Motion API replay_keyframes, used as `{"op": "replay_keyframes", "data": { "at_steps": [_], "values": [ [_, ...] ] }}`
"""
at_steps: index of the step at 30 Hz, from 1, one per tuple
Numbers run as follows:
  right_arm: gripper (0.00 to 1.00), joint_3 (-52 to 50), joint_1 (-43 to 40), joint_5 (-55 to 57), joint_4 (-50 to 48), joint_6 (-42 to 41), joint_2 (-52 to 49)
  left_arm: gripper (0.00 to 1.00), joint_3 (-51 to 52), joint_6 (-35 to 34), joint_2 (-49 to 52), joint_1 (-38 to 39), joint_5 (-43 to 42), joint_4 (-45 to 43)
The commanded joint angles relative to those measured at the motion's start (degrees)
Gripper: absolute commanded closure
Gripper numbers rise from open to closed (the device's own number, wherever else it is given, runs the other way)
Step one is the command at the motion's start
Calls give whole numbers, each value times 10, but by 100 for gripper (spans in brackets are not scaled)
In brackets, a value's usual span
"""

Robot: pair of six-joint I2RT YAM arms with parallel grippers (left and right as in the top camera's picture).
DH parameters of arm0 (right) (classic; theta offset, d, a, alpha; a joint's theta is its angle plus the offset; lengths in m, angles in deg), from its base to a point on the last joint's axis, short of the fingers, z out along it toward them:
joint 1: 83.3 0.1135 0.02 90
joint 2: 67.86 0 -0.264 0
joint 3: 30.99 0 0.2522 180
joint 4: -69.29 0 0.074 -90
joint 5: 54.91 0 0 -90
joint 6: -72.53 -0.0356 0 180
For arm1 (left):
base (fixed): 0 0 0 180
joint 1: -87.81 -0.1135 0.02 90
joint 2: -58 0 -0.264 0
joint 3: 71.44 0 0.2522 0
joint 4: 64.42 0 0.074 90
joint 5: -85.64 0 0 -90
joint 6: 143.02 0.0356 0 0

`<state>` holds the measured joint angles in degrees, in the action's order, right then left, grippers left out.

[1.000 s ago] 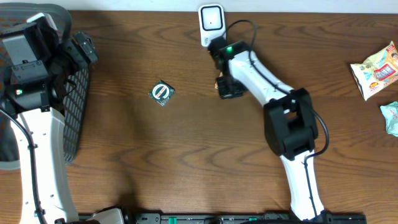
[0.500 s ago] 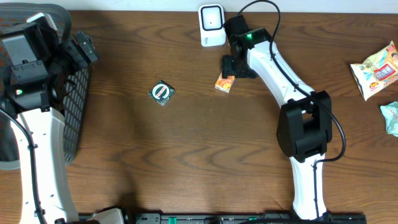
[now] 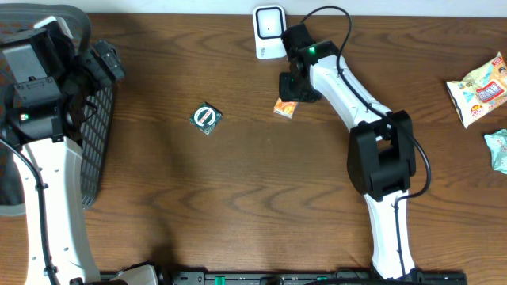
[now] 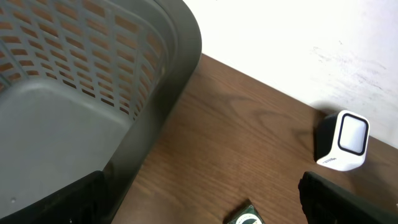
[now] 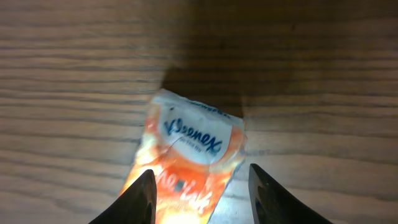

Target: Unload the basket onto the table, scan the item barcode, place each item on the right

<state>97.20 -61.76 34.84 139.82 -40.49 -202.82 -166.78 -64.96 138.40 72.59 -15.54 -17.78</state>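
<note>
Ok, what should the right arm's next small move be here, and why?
Probably close the right gripper on the orange tissue packet. Its jaws stand apart on either side of the packet, which lies flat on the table, so it must be gripped before it can go to the scanner.

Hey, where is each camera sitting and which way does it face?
Overhead: above the table, facing down; left arm, right arm show.
Left wrist: low, looking across the basket toward the scanner; fingers at bottom corners.
Right wrist: facing down at the tissue pack; fingers flank it.
Shared: overhead and left wrist both show the scanner.
</note>
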Motion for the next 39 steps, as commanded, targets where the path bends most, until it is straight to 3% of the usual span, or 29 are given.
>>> {"op": "replay_keyframes", "data": {
  "at_steps": [1, 17, 22, 26, 32, 39],
  "values": [
    [58, 2, -6, -1, 0, -7, -11, 2, -3, -1, 10, -8, 35, 10],
    [58, -36, -5, -2, -10, -7, -11, 2, -3, -1, 10, -8, 35, 10],
    [74, -63, -4, -12, -24, -7, -11, 2, -3, -1, 10, -8, 35, 10],
    [98, -61, -4, -68, -26, 31, -10, 2, -3, -1, 10, -8, 35, 10],
    [99, -56, -6, -143, -25, 90, 1, 2, -3, -1, 10, -8, 35, 10],
    [99, -56, -6, -157, 7, 231, 37, 2, -3, -1, 10, -8, 35, 10]
  ]
}}
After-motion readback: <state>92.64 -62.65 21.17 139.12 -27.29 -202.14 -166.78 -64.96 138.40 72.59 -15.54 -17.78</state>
